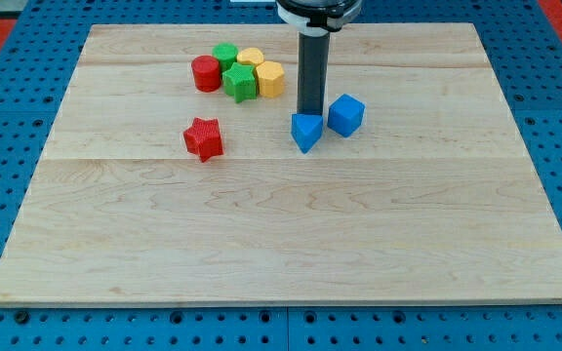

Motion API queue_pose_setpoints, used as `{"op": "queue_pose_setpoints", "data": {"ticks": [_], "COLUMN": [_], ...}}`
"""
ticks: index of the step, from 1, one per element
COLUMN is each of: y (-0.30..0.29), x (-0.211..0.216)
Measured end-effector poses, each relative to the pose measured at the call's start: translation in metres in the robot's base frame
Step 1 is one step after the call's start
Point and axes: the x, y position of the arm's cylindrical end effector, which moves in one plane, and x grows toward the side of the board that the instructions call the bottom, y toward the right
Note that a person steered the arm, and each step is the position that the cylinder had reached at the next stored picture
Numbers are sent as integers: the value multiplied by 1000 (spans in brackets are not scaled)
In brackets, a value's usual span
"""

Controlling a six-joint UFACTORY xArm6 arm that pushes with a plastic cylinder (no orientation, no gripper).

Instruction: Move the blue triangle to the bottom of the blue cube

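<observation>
while no writing shows, my tip (311, 114) touches the blue triangle (305, 132) beside the blue cube (345, 114)

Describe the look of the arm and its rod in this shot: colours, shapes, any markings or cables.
Only the arm's lowest part shows: at the view's top, a round white collar with a black band, cut off by the frame. From it hangs a straight, dark grey cylindrical rod, plain and smooth. My tip ends bluntly. No cables or markings are visible.

The blue triangle (305, 132) lies flat on the tabletop (281, 244), one corner pointing toward the view's bottom. The blue cube (345, 114) sits just beside it — up and to the view's right, slightly turned.
</observation>
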Motion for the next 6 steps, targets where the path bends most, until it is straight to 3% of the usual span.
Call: {"op": "queue_pose_setpoints", "data": {"ticks": [2,5,6], "y": [-60,31,-1], "x": [21,35,34]}}
